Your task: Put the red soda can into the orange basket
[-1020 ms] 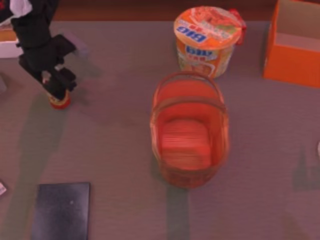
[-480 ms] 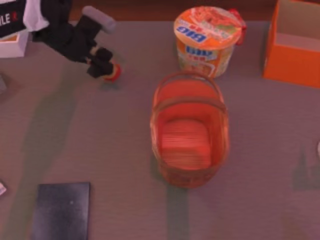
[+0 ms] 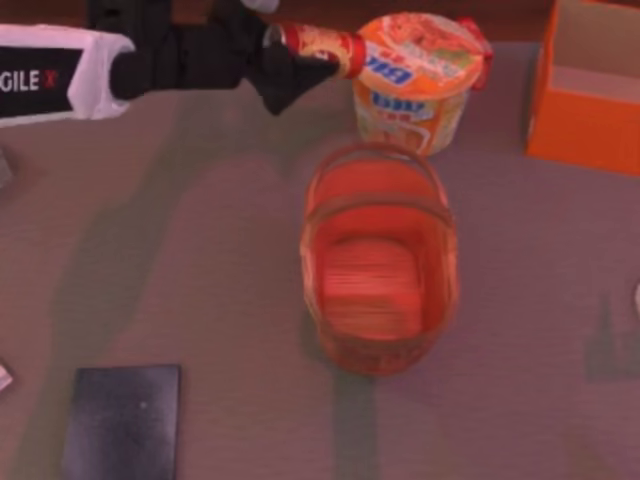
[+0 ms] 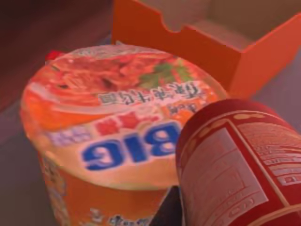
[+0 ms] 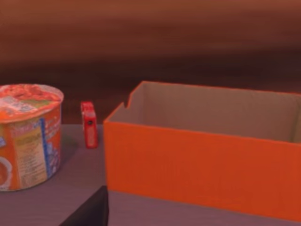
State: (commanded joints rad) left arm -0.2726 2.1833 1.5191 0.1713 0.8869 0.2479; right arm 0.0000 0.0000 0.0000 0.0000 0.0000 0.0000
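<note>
Left gripper [image 3: 290,65] clamps red soda can [image 3: 320,45] sideways, beyond orange basket [image 3: 378,258], just beside noodle cup [image 3: 415,75]. Risk: swinging basketward, can clips cup or handle.

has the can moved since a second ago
Yes. The can, held in the left hand, has gone from the table's left side rightward and toward the top edge, now lying sideways beside the noodle cup.
</note>
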